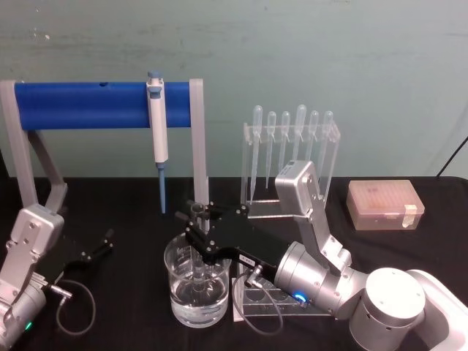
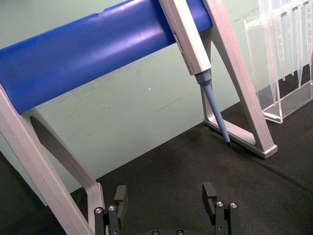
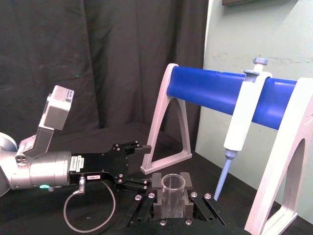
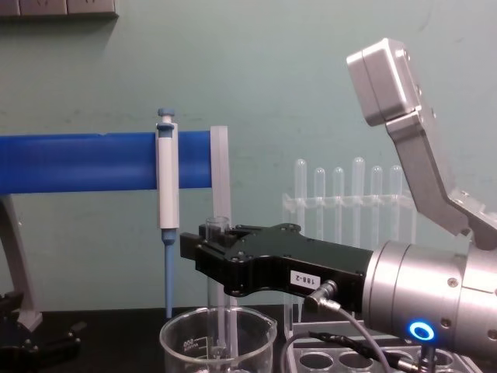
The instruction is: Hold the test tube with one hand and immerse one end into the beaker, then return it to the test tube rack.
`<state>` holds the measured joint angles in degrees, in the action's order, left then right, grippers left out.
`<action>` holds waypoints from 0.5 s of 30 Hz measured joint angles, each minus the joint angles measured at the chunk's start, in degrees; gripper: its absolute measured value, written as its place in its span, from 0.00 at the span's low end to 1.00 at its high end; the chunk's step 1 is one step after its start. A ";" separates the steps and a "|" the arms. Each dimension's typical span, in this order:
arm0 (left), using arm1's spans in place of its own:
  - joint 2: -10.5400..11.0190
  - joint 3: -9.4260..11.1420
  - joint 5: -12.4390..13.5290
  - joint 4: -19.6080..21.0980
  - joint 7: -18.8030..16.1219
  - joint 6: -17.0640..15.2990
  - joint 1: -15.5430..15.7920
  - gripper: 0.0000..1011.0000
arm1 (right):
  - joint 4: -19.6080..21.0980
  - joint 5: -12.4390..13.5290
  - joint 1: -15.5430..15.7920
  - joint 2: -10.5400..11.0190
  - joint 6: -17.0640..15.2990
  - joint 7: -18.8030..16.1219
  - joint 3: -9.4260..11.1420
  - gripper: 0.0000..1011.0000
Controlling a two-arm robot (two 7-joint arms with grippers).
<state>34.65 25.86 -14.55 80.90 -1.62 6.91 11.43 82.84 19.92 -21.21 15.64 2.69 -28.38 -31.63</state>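
Note:
The test tube (image 4: 226,311) stands upright with my right gripper (image 4: 211,250) shut on its upper part, just below the open rim. Its lower end reaches down inside the beaker (image 4: 180,340). From the head view, the beaker (image 1: 196,301) holds clear liquid and the right gripper (image 1: 199,219) hovers right over it. The right wrist view looks down on the tube's rim (image 3: 173,185) between the pads. My left gripper (image 1: 99,248) rests open on the black table at the left, well away from the beaker, with nothing between its fingers (image 2: 210,193).
A grey stand with a blue bar (image 1: 80,104) carries a white-and-blue pipettor (image 1: 156,124) just behind the beaker. A clear rack of pipettes (image 1: 292,146) stands at the back right. A tip box (image 1: 384,205) lies far right. A clear tube rack (image 1: 270,300) sits under the right arm.

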 joint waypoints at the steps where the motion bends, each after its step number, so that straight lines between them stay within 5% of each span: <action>1: 0.00 0.00 0.00 0.00 0.00 0.00 0.00 0.99 | 0.00 0.00 0.00 0.00 0.00 0.00 0.00 0.22; 15: 0.00 0.00 0.00 0.00 0.00 0.00 0.00 0.99 | 0.00 0.00 0.00 0.00 0.00 0.00 0.00 0.22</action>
<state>34.65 25.86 -14.55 80.90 -1.62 6.91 11.43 82.84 19.92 -21.21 15.64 2.69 -28.38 -31.63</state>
